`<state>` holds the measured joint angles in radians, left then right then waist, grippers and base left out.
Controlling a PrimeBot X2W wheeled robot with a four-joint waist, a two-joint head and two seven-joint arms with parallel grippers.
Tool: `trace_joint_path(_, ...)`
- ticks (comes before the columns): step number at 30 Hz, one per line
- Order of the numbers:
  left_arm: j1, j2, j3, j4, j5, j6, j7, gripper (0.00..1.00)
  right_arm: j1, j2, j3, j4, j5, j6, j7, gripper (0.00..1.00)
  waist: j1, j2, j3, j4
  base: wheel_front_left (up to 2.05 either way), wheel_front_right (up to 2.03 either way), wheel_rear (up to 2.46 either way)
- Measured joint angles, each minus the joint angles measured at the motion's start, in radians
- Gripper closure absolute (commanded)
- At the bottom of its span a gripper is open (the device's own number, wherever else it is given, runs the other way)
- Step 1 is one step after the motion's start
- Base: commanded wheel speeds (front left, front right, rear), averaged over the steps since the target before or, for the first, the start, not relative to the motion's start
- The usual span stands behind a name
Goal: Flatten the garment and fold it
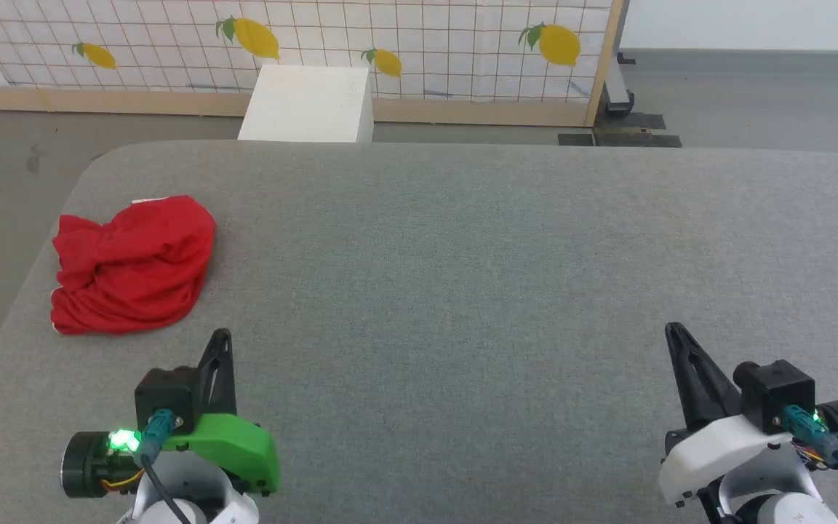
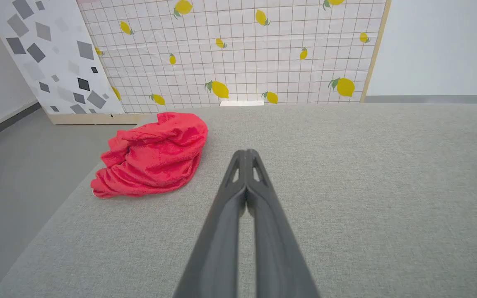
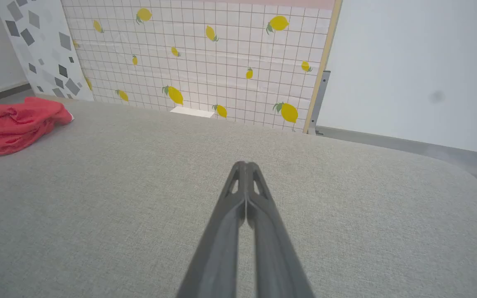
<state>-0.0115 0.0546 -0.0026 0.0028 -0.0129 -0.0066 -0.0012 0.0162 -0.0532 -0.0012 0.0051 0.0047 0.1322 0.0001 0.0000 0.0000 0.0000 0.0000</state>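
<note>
Head view: the garment [image 1: 135, 266], a crumpled red heap on the grey table [image 1: 463, 255], is placed ahead-left of the left gripper [image 1: 221, 335] and well apart from the right gripper [image 1: 673, 329]. Both arms are held low, fingers forward.

Left wrist view: jaws are pressed together, empty. The garment [image 2: 151, 155] is near, ahead-left of the tips. Jaws are best spread, then a loose hem taken, not the bulk.

Right wrist view: jaws are pressed together, empty. The garment [image 3: 10, 124] is far left.
</note>
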Motion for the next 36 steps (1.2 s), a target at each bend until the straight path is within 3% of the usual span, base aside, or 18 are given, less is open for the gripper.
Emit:
trace_joint_path(29, 0.000, 0.000, 0.000, 0.000, 0.000, 0.000, 0.000, 1.00, 0.000, 0.000, 0.000, 0.000, 0.000, 0.000, 0.000, 1.00, 0.0000, 0.0000, 0.000, 0.000, 0.00, 0.00, 0.00)
trace_joint_path(30, 0.000, 0.000, -0.001, 0.000, -0.001, 0.000, 0.000, 0.00, 0.000, 0.000, 0.000, 0.000, 0.000, 0.000, 0.000, 0.00, 0.0000, 0.0000, 0.000, 0.000, 0.00, 0.00, 0.00)
trace_joint_path(36, 0.000, 0.000, -0.006, 0.002, -0.006, 0.000, 0.000, 0.00, 0.000, -0.001, -0.001, 0.001, 0.000, 0.000, 0.000, 0.00, 0.0000, 0.0000, 0.000, 0.000, 0.00, 0.00, 0.00)
